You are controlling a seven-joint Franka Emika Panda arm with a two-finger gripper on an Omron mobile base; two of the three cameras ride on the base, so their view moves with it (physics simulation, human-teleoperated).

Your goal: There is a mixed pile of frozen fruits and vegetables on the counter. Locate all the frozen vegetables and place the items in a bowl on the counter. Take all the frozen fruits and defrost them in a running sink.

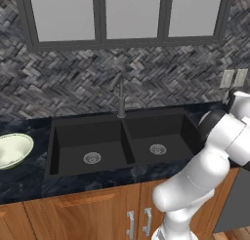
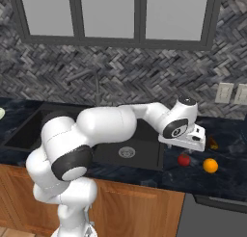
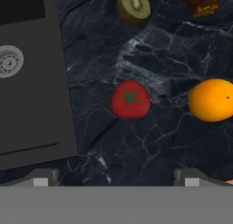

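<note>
Tomato (image 3: 130,99), red and round with a green star on top, lies on the dark marbled bench (image 3: 150,50) just beside the right edge of the black sink (image 1: 122,141), close to the bench's front edge in the right base view. An orange (image 3: 213,100) sits near it on the same stretch of stone, apart from it and not touching. Farther back toward the wall are a halved kiwi (image 3: 134,6), its green cut face showing, and a dark reddish-brown oblong piece (image 3: 199,1) with a yellowish end (cut off by the frame, so its full shape is hard to tell). All four lie apart from one another.

The claw (image 3: 116,177) hangs above this group with its jaws spread wide and nothing between them; its two finger tips (image 3: 41,177) stand on either side of the tomato as seen from the hand. In the right base view the arm reaches from the lower left across the right basin to the hand (image 2: 185,135) over the bench.

The sink has two basins, each with a round metal drain (image 1: 92,158), and a tall dark faucet (image 1: 120,98) stands behind the divider. No water is visible running from it. A shallow pale green bowl (image 1: 13,149) rests on the bench to the left of the sink, well apart from the fruit and vegetables, near the bench's left end in the left base view.
</note>
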